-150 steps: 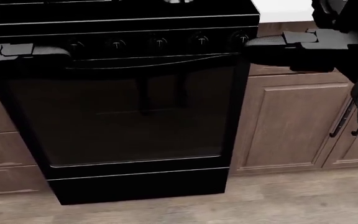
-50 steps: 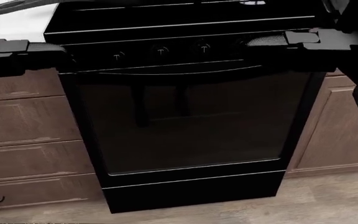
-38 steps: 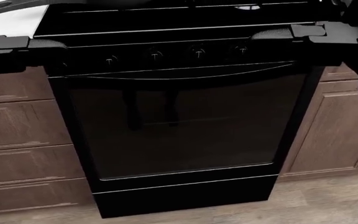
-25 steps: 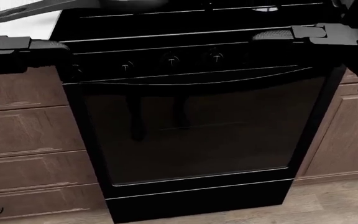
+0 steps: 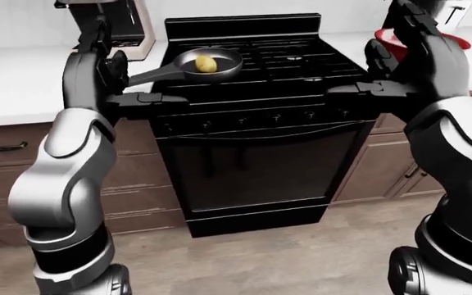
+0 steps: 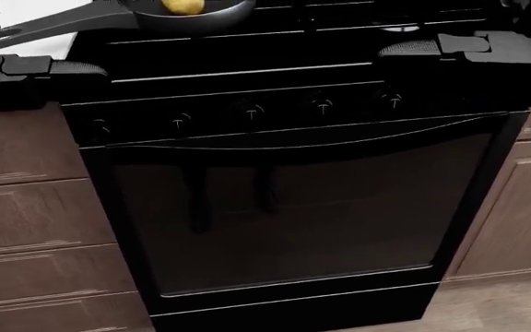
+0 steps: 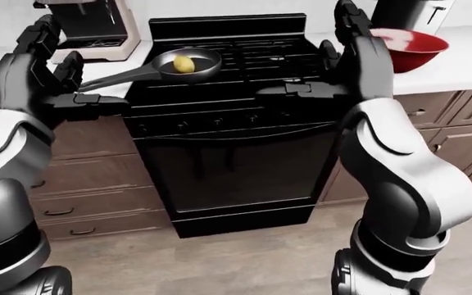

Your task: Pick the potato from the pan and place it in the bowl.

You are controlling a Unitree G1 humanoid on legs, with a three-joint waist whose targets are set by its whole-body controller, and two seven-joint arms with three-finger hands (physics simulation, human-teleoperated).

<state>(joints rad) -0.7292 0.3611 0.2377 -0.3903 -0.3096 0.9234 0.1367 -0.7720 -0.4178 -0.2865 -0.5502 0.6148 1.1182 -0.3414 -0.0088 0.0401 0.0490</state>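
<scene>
The left hand (image 7: 43,58) is standing raised at the left side of the stove (image 5: 252,117), fingers spread upward and holding nothing. The right hand (image 7: 359,52) is standing raised at the stove's right side in the same manner, fingers splayed open and gripping nothing. Both hands are sitting apart from every object on the cooktop. Between them, the black stove is showing its row of control knobs (image 6: 250,112) above a dark glass oven door (image 6: 293,214). A dark frying pan (image 5: 209,64) is resting on the near-left burner of the cooktop, its long handle (image 7: 113,78) reaching out toward the left over the white counter (image 5: 15,86). The potato (image 5: 207,62), yellow and oval, is lying inside the pan, near its middle. A red bowl (image 7: 408,46) is sitting on the white counter to the right of the stove, partly hidden by the right hand in the left-eye view. A coffee machine (image 7: 97,24) is standing on the counter at the far-left corner beside the stove. Brown wooden drawers (image 6: 26,207) are flanking the oven's left side, and cabinet doors (image 6: 515,221) its right.
</scene>
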